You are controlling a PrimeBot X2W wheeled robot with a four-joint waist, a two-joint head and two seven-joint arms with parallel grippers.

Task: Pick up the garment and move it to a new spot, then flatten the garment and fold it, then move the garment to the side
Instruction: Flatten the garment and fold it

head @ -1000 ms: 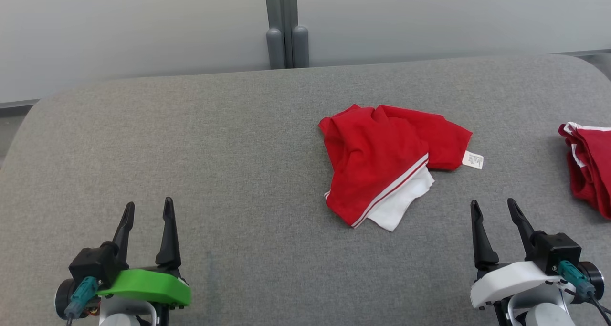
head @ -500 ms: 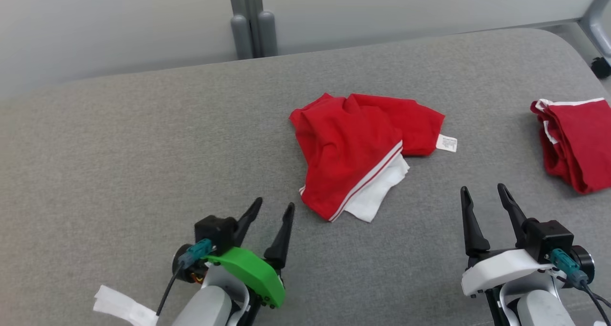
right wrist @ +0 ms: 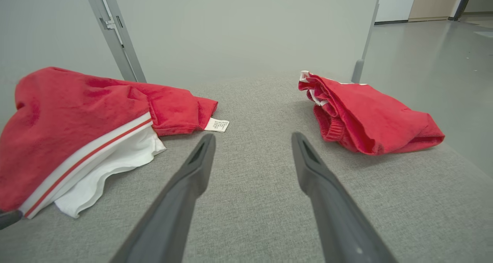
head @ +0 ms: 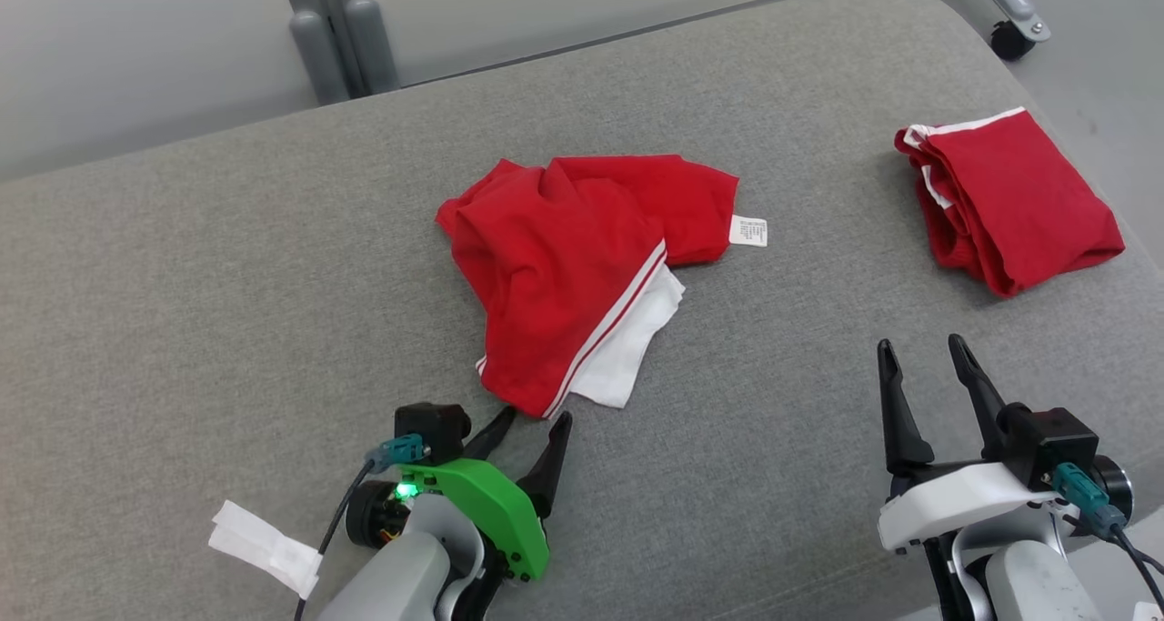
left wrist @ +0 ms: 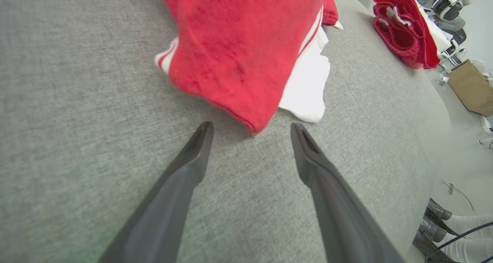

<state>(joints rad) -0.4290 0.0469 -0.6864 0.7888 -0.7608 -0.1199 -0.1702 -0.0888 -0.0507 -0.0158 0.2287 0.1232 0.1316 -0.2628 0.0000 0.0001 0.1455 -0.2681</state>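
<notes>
A red garment (head: pixel 555 257) lies in a crumpled heap near the middle of the grey tabletop (head: pixel 182 285). It has a white stripe along one edge, a white part (head: pixel 627 357) poking out from under it, and a little white label (head: pixel 748 231) on its far right side. The left jaws are wide open and low, right by the near corner of the garment. In the left wrist view the red corner (left wrist: pixel 250 126) sits just in front of the gap between the two dark tips, and nothing is pinched. The right jaws are wide open too, holding nothing, over bare tabletop to the right of the garment and nearer the robot. Another red cloth (head: pixel 1009 198) lies folded up, well apart from the garment, close to the tabletop's far right edge. A brown box (left wrist: pixel 472 87) sits on the floor past the tabletop.
</notes>
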